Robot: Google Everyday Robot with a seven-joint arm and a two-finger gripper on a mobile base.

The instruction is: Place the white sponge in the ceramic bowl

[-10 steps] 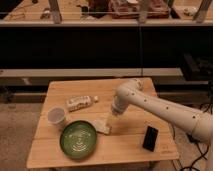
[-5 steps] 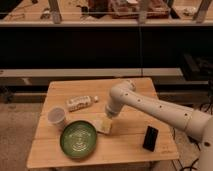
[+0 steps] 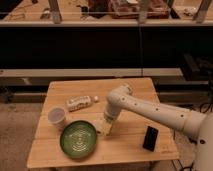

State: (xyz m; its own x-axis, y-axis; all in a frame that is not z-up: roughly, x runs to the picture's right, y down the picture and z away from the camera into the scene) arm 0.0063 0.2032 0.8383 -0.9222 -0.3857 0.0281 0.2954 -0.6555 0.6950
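Just off the right rim of the ceramic bowl [image 3: 69, 148] lay the white sponge [image 3: 107, 129], a small cream block resting on the wooden table [image 3: 125, 152] and not inside the dish. The gripper [image 3: 106, 123] stood directly over the sponge, pointing down, so that the block showed only as a pale patch beneath the wrist. Whether the gripper had clamped on the block, or touched it at all, could not be told in that dim view. The bowl itself, green with pale rings at its centre, sat near the front left of the table and held nothing. Behind it and to the left stood a white paper cup [image 3: 56, 118], upright, close to the bowl's rim but apart from it. Farther back a white bottle [image 3: 80, 103] with a printed label lay on its side, its cap pointing right toward the arm. The white arm [image 3: 150, 108] reached in from the right edge, bent at an elbow above the middle of the table and dropped toward the sponge. A flat black object [image 3: 150, 138] lay near the table's front right, well apart from the sponge. Beyond the table ran a dark shelf [image 3: 100, 55] with a pale rail above it.
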